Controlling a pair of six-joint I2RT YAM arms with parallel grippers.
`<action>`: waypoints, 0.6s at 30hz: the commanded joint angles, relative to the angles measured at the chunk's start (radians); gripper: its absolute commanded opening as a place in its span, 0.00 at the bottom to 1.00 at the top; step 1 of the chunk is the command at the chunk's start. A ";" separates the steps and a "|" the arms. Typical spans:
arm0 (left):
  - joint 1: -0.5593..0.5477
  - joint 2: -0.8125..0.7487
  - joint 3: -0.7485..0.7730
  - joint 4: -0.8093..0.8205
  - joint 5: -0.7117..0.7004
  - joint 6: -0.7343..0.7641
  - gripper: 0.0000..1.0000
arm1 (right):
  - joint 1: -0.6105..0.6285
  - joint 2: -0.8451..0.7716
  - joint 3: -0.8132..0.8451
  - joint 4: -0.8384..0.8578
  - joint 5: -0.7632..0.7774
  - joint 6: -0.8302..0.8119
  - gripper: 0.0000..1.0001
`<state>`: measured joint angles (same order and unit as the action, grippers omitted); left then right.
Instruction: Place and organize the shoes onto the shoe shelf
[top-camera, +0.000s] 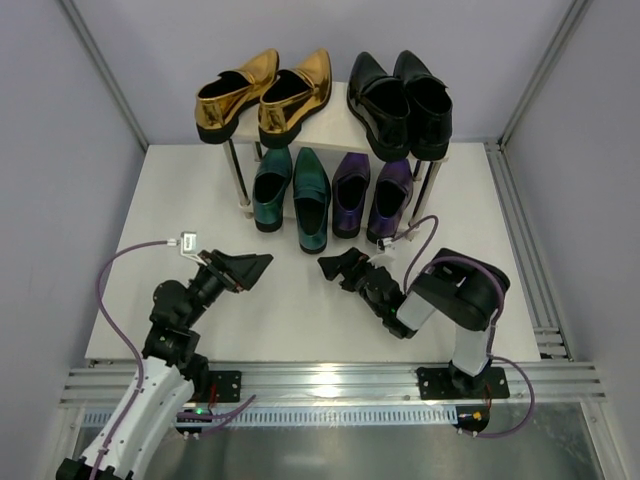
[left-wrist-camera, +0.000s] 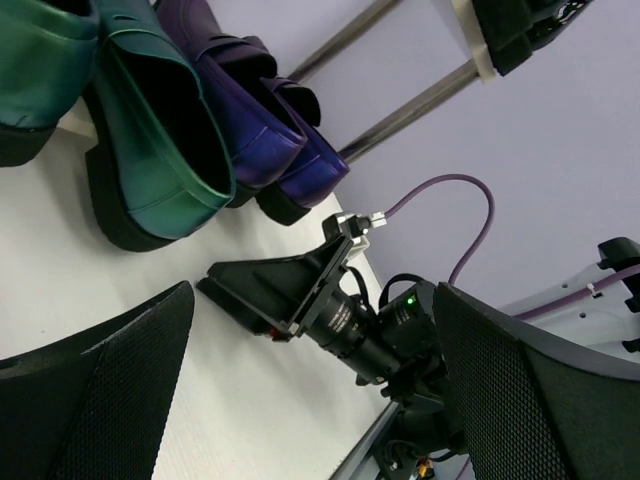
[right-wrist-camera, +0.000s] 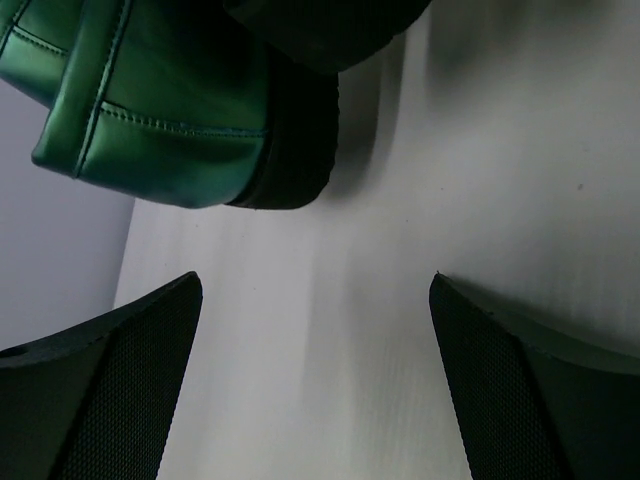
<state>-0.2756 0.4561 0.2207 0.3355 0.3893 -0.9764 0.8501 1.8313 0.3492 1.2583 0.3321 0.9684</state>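
Note:
The shoe shelf (top-camera: 338, 103) stands at the back centre. The gold pair (top-camera: 262, 95) and the black pair (top-camera: 400, 100) sit on its top board. The teal pair (top-camera: 292, 190) and the purple pair (top-camera: 372, 190) sit on the lower tier, with one teal shoe sticking out further forward. My left gripper (top-camera: 250, 268) is open and empty, well above the table in front of the teal pair. My right gripper (top-camera: 335, 268) is open and empty, just in front of that teal shoe. The left wrist view shows the teal shoes (left-wrist-camera: 150, 150), the purple shoes (left-wrist-camera: 250, 110) and the right gripper (left-wrist-camera: 270, 290). The right wrist view shows a teal heel (right-wrist-camera: 150, 110).
The white table (top-camera: 300, 320) ends at a metal rail (top-camera: 330, 385) in front. Pale walls and frame posts close in the left, right and back. A purple cable (top-camera: 420, 228) loops from the right arm near the purple shoes.

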 joint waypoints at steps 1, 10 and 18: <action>0.001 -0.048 0.022 -0.176 -0.040 0.036 1.00 | 0.009 0.066 0.051 0.356 0.074 0.055 0.96; 0.001 -0.105 0.019 -0.210 -0.050 -0.005 1.00 | -0.008 0.181 0.230 0.328 0.042 0.036 0.93; 0.000 -0.119 0.016 -0.222 -0.070 -0.010 1.00 | -0.031 0.089 0.298 0.197 -0.080 -0.065 0.90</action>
<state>-0.2756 0.3378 0.2230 0.1135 0.3264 -0.9844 0.8413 1.9606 0.5812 1.2926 0.2928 0.9688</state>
